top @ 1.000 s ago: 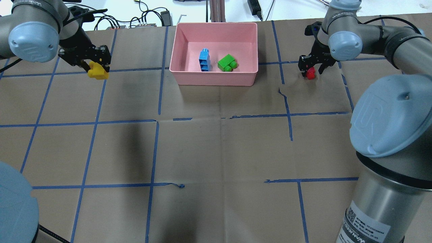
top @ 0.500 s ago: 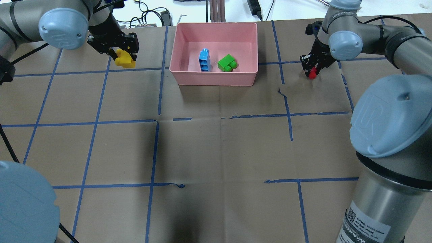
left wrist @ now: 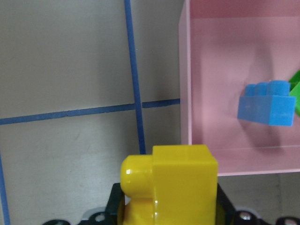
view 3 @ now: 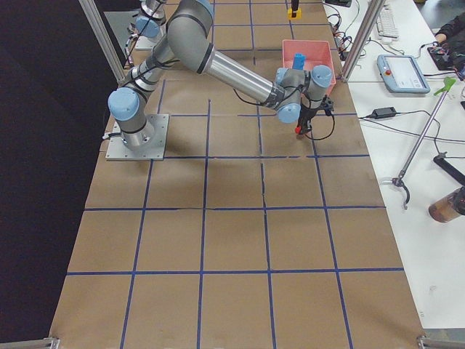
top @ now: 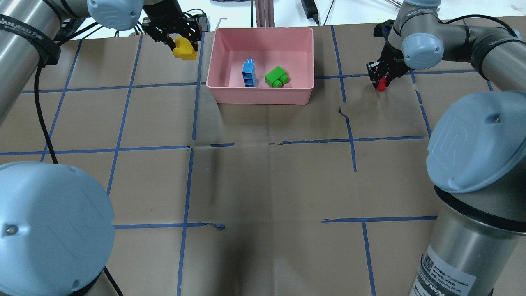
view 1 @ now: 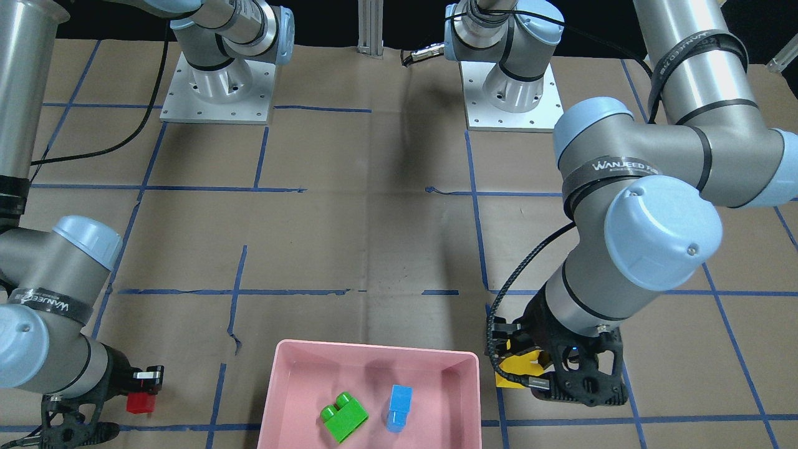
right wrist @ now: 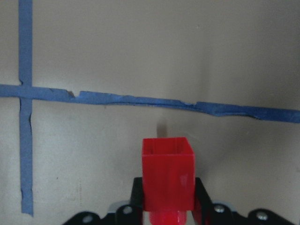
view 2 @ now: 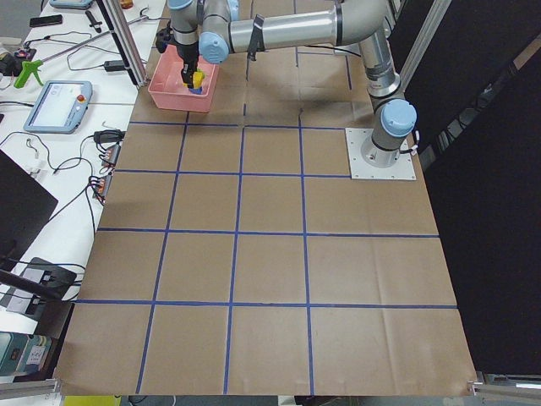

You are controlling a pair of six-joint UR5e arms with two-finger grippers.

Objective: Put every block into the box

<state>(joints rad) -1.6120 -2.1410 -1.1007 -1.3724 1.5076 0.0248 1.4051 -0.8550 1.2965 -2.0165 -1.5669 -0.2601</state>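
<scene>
The pink box (top: 218, 53) stands at the far middle of the table and holds the light blue brick (top: 249, 73) and the green brick (top: 276, 77). My left gripper (top: 178, 41) is shut on the yellow brick (top: 183, 48) and holds it above the table just left of the box; the brick fills the bottom of the left wrist view (left wrist: 171, 185), with the box wall (left wrist: 185, 84) to its right. My right gripper (top: 381, 80) is shut on the small red brick (top: 381, 84), right of the box; the red brick shows in the right wrist view (right wrist: 168, 180) above the paper.
Brown paper with blue tape grid lines (top: 189, 148) covers the table. Cables and a power supply (top: 201, 18) lie beyond the far edge behind the left gripper. Both arm bases (view 1: 215, 81) stand at the robot's side.
My left gripper has carried the yellow brick to the right and farther back, close to the box's left wall. My right gripper has lifted the red brick slightly and stayed nearly in place.
</scene>
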